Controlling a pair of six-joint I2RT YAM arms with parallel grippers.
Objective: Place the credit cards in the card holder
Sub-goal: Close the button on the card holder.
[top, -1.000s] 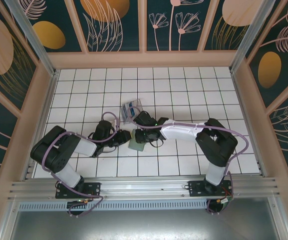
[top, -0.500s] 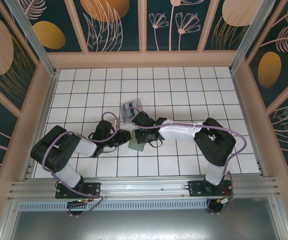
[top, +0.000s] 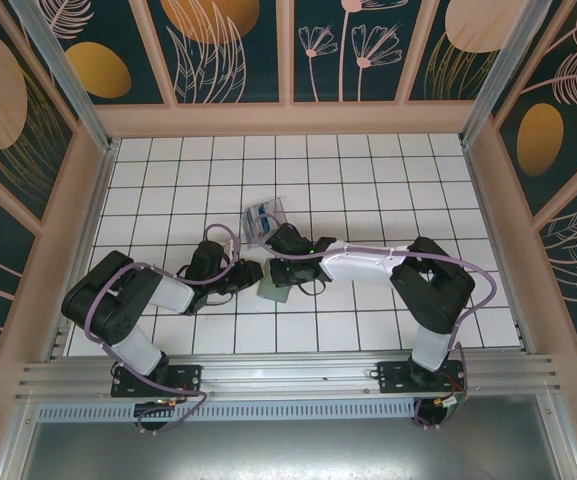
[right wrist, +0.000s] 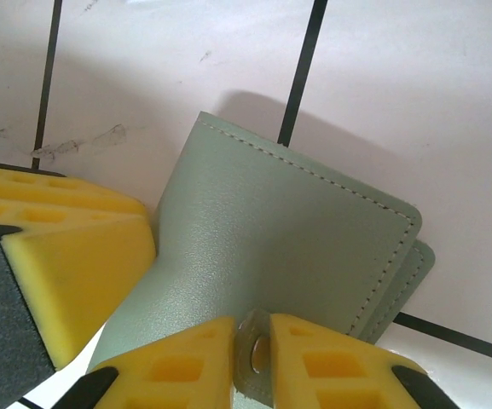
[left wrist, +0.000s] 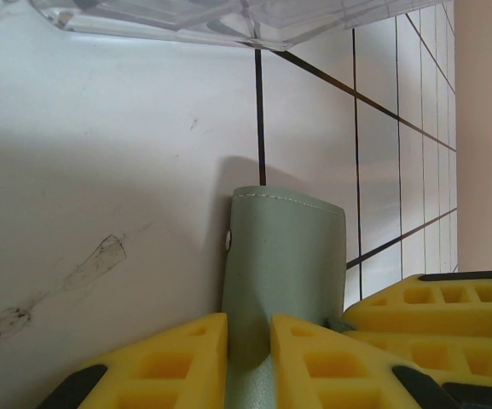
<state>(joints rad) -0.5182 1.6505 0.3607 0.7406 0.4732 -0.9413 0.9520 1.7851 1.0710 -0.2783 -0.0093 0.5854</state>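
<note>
Pinching card holder [right wrist: 280,230] edge with left gripper [left wrist: 247,325], clamping its snap flap with right gripper [right wrist: 254,331], both nearly closed. Judging credit cards [top: 259,215], in clear box [top: 276,208] just beyond card holder, nearer right gripper.

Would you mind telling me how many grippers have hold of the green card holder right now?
2. The left gripper pinches one flap of the card holder between its yellow fingers; the right gripper pinches another edge of it.
</note>
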